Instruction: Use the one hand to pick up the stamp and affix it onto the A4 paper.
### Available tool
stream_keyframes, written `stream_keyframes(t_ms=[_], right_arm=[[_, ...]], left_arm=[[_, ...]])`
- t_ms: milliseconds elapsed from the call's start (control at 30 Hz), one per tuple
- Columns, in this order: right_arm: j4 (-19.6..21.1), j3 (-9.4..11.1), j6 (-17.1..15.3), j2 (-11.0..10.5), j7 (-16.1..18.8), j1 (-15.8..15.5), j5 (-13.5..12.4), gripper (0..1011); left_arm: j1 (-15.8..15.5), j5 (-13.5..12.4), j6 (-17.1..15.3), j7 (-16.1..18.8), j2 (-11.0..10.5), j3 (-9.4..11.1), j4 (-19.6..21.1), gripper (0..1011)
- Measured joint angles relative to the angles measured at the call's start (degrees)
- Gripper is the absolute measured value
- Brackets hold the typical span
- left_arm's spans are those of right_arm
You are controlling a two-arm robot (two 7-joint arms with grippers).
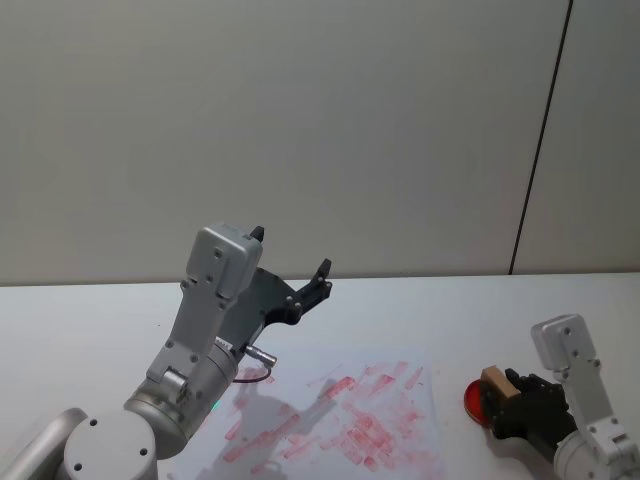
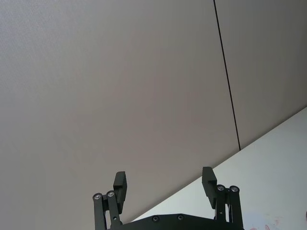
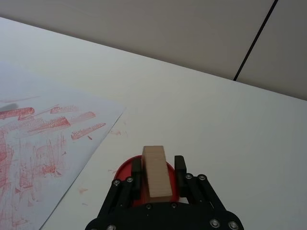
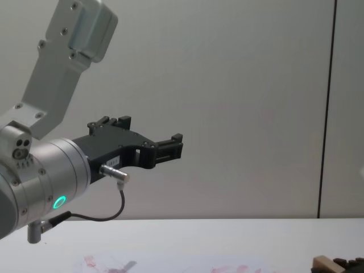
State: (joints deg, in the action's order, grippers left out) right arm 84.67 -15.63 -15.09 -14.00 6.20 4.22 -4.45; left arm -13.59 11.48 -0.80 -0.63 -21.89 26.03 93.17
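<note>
Wooden stamp (image 3: 157, 172): between my right gripper's (image 3: 158, 166) 2 fingers, not yet gripped, over the red ink pad (image 3: 121, 171), just beside the red-smeared paper (image 3: 43, 158).
Progress: stamp not yet picked up, I judge; pressing it onto the paper is not yet done.
Other arm: left gripper (image 2: 164, 178) raised above the table, wide open, holding nothing.

- The round red pad (image 3: 123, 171) lies mostly hidden behind the light tan wooden stamp (image 3: 156, 172) and the black fingers (image 3: 180, 165) of the right gripper (image 3: 158, 164).
- The red-blotched white A4 paper (image 1: 340, 420) runs off the head view's lower edge.
</note>
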Motion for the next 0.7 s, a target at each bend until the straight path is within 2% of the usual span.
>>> stream_keyframes(t_ms=[267, 533, 700], right_arm=[[-0.1, 0.0, 0.1, 0.1, 0.1, 0.1, 0.1, 218], [0.1, 0.2, 1.3, 0.2, 0.3, 0.2, -0.7, 219], [1.3, 0.4, 2.5, 0.3, 1.2, 0.3, -2.3, 219]], left_arm=[[0.0, 0.0, 0.0, 0.0, 0.0, 0.0, 0.0, 1001], [0.0, 0.0, 0.0, 0.0, 0.0, 0.0, 0.0, 1001], [0.0, 0.0, 0.0, 0.0, 0.0, 0.0, 0.0, 1001]])
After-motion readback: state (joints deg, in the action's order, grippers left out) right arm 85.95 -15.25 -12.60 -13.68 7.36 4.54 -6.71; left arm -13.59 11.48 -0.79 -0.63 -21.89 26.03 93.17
